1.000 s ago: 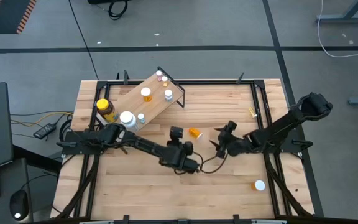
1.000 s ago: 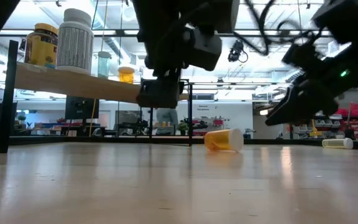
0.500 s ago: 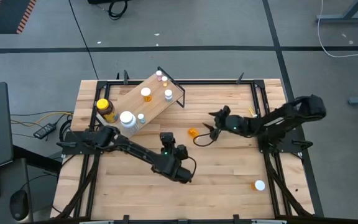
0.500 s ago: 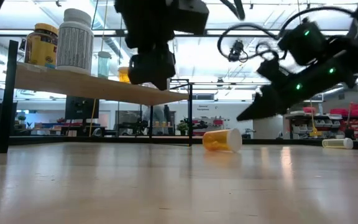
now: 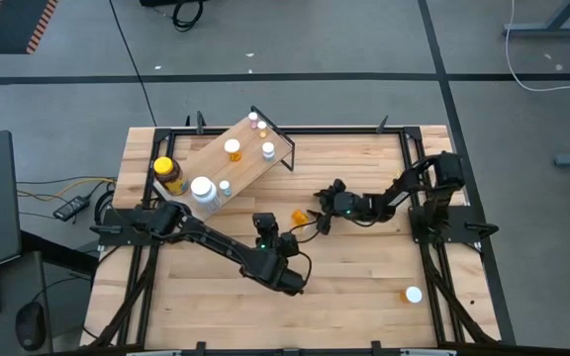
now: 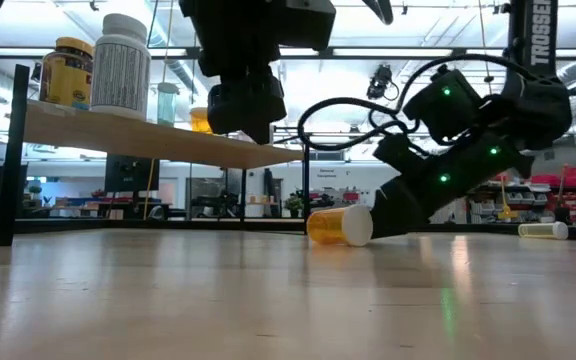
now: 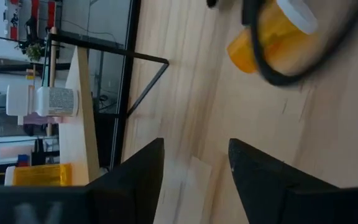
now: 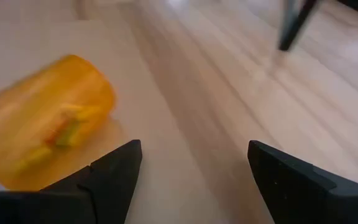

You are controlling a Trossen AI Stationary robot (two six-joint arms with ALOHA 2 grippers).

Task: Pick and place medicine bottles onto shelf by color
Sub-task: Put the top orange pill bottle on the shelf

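An orange vial (image 5: 299, 216) lies on its side on the tabletop, its white cap (image 6: 364, 225) toward the table's right. My right gripper (image 5: 318, 217) is low over the wood just right of it and open. In its wrist view the vial (image 8: 42, 118) lies off to one side of the gap (image 8: 194, 155). My left gripper (image 5: 264, 223) hangs open and empty above the table, left of and nearer than the vial (image 7: 272, 34). The shelf (image 5: 236, 163) stands at the far left with several bottles upright on its board. My right gripper comes slanting down from the table's right, and one fingertip (image 8: 114, 171) stands close beside the orange vial's capped end (image 6: 365, 226). Whether it touches the vial, I cannot tell. The vial lies on its side on the table.
A white-capped vial (image 5: 413, 294) lies near the right front corner. A small yellowish thing (image 5: 401, 179) rests by the right frame rail. On the shelf stand an amber jar (image 5: 167, 175) and a large white bottle (image 5: 202, 189). A black frame (image 5: 404, 133) rims the table.
My right gripper has swept toward the table's left edge and come down to the orange vial, staying open. The vial has slid a little toward the left and near edges. My left gripper has drawn back from the vial toward the left, risen a little and rolled.
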